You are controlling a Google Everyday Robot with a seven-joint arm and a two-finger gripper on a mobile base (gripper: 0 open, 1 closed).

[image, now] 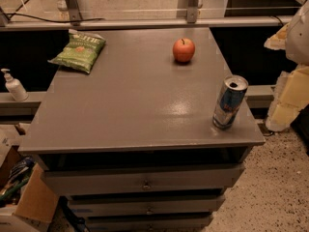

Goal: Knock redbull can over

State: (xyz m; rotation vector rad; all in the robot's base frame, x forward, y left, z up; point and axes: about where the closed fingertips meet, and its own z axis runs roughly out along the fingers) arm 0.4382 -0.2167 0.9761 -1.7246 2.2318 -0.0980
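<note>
The redbull can (230,102) is a slim silver-and-blue can standing upright near the front right corner of the grey cabinet top (130,95). My gripper (291,88) shows as a white and pale-yellow shape at the right edge of the view. It is to the right of the can, beyond the cabinet's side, and apart from the can.
A red apple (184,50) sits at the back right of the top. A green chip bag (78,50) lies at the back left. A soap dispenser (14,86) stands on a ledge to the left. Drawers (145,182) are below, and a cardboard box (29,202) sits at the lower left.
</note>
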